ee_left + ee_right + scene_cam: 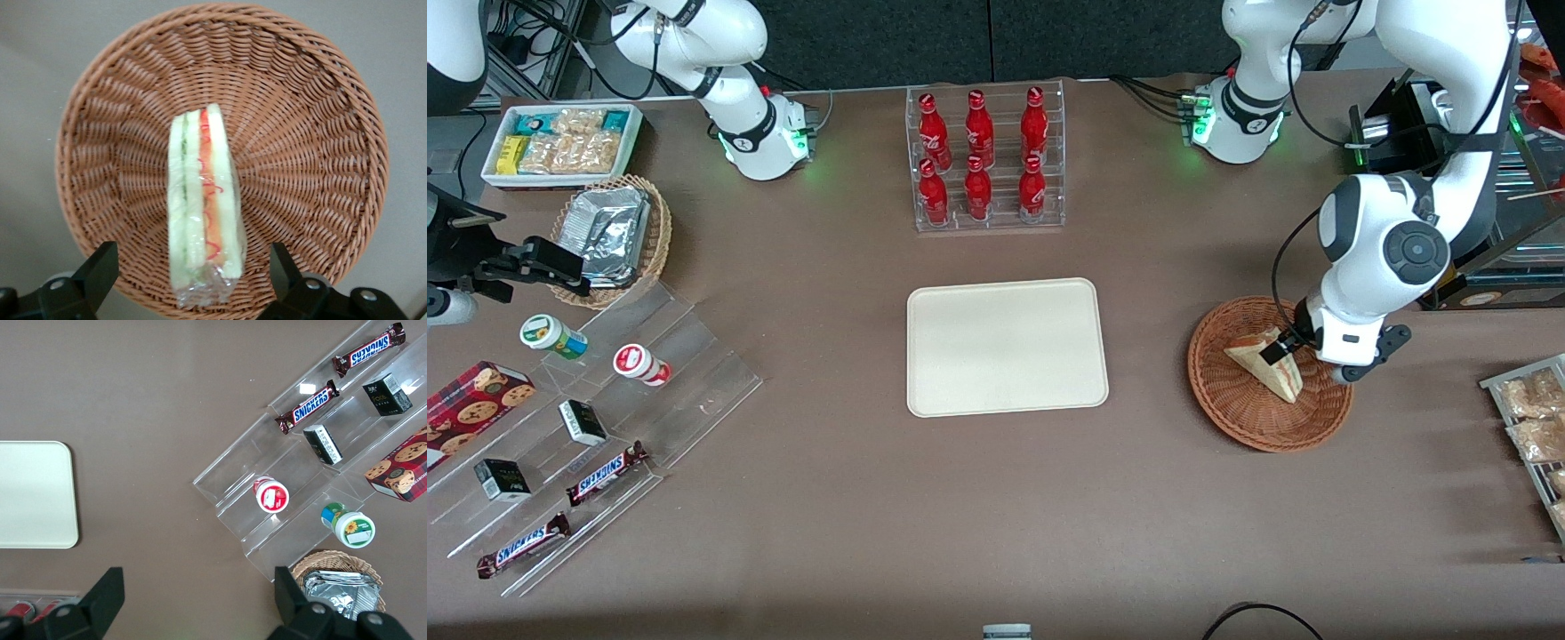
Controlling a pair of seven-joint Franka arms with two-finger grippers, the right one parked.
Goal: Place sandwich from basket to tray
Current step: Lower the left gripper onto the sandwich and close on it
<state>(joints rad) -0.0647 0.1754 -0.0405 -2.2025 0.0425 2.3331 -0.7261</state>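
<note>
Wrist view shows my gripper [190, 280] with fingers [100, 267] spread apart on either side of the sandwich [202, 207], which lies in the basket [320, 100] ungrasped. Nothing is on the tray [1007, 347]; grasp, carry and placing all remain.

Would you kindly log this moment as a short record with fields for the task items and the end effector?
sandwich: lying in the basket, clear-wrapped, red and green filling showing
basket: reddish-brown wicker, toward the working arm's end of the table
tray: cream, nothing on it
end effector: above the basket, fingers open either side of the sandwich, not touching it
task stage: sandwich not yet grasped
</note>
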